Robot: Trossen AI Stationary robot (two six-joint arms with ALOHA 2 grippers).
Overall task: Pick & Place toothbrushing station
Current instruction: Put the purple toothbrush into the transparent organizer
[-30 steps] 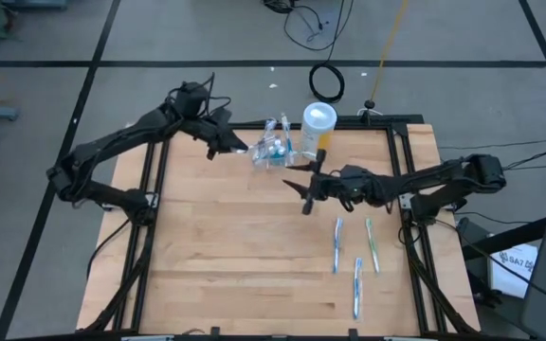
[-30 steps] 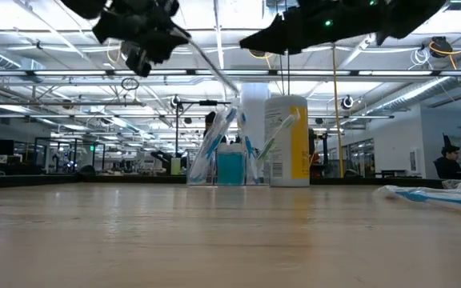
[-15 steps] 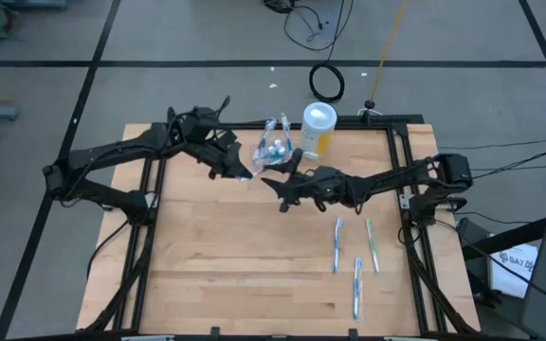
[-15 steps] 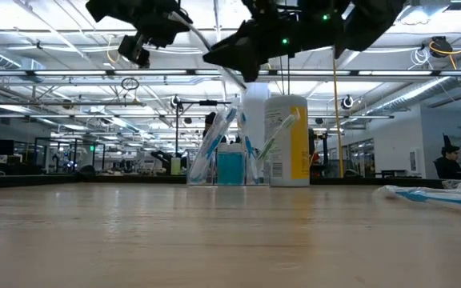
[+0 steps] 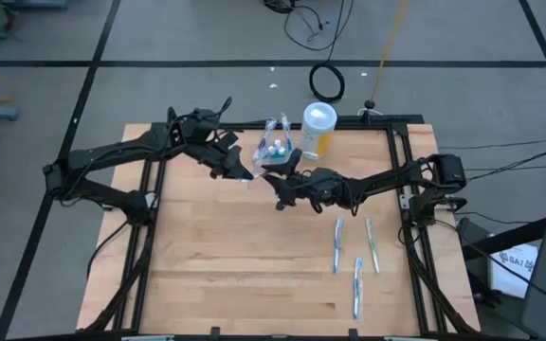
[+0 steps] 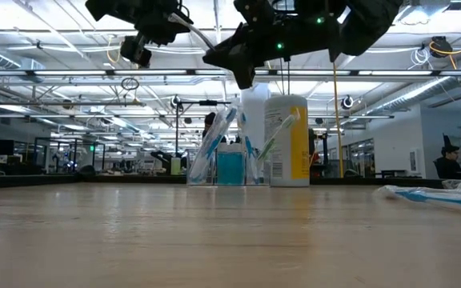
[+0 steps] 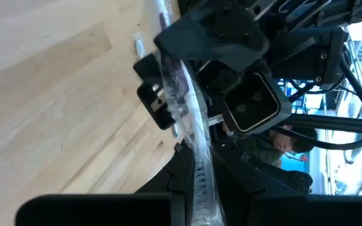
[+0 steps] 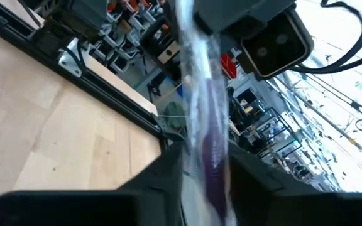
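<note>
open-plan robotics lab, ceiling trusses (image 6: 70, 76)

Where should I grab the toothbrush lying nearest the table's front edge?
Mid-handle, from straight above, closing across its narrow width: the toothbrush lies flat, running roughly front to back, apart from the other two toothbrushes.

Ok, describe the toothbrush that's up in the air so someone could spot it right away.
On the wooden table, find the clear cup near the far edge. Just in front of it, a wrapped toothbrush hangs between the left gripper and right gripper. Unlike the three loose toothbrushes, it's off the table.
</note>
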